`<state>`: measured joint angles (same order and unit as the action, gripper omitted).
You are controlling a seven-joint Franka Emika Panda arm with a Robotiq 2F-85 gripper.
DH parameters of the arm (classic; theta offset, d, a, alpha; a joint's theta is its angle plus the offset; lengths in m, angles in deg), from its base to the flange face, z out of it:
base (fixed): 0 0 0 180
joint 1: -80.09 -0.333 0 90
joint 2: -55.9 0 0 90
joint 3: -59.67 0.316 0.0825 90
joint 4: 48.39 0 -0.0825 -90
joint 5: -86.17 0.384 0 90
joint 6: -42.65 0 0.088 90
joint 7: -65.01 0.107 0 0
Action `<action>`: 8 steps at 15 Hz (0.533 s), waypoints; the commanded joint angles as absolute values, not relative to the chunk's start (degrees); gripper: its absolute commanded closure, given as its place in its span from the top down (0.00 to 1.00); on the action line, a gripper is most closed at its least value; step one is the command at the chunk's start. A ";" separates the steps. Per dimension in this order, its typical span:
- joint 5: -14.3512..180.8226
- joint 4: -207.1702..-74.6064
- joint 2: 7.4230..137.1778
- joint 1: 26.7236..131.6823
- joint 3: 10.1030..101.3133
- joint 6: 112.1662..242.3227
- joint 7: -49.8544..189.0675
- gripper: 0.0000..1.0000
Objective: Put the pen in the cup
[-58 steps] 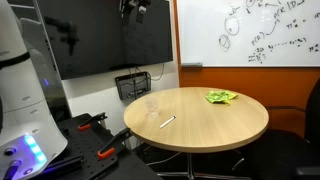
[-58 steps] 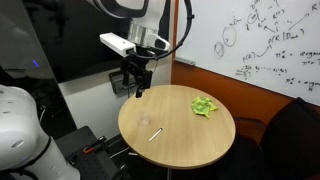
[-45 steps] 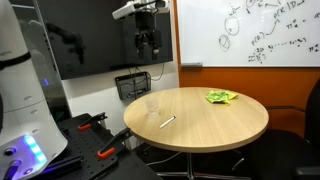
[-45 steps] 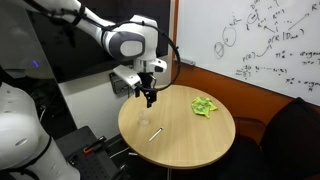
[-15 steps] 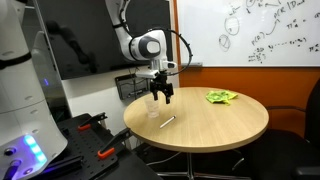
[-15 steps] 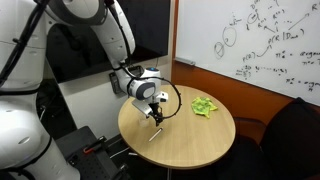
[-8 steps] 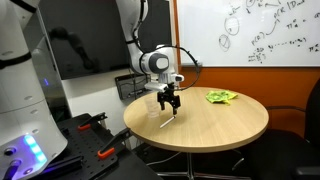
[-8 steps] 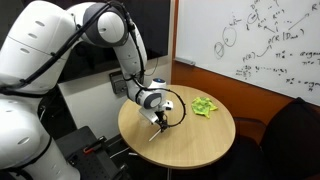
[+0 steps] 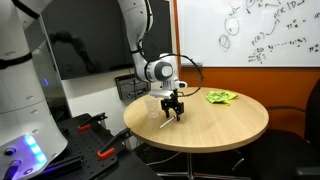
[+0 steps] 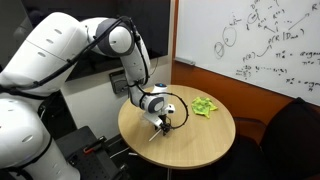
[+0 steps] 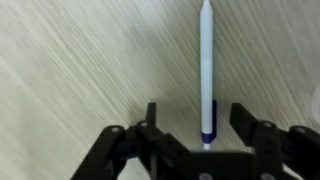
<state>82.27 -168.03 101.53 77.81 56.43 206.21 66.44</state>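
Observation:
A white pen (image 11: 205, 70) with a blue end lies flat on the round wooden table (image 9: 215, 125). In the wrist view it runs straight up the frame between my two black fingers. My gripper (image 11: 200, 120) is open, one finger on each side of the pen's near end, not touching it. In both exterior views my gripper (image 9: 175, 113) (image 10: 163, 123) is down at the table surface over the pen (image 10: 154, 133). The clear cup (image 9: 154, 106) stands on the table just beside the gripper, partly hidden by the arm.
A green crumpled object (image 9: 221, 97) (image 10: 204, 105) lies on the far side of the table. A whiteboard (image 9: 250, 30) hangs behind. A dark screen and a wire basket (image 9: 132, 85) stand beyond the table edge. A white robot body (image 9: 25, 90) is nearby.
My gripper has come down from high above the table and moved over the pen; over the last second it lowered the last bit and straddles the pen.

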 commanded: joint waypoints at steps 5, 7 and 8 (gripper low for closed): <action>80.86 -164.96 103.37 75.06 54.51 203.72 66.55 0.19; 81.07 -165.25 102.91 75.21 55.07 203.87 66.19 0.04; 81.12 -165.52 102.51 75.40 55.39 204.00 65.87 0.01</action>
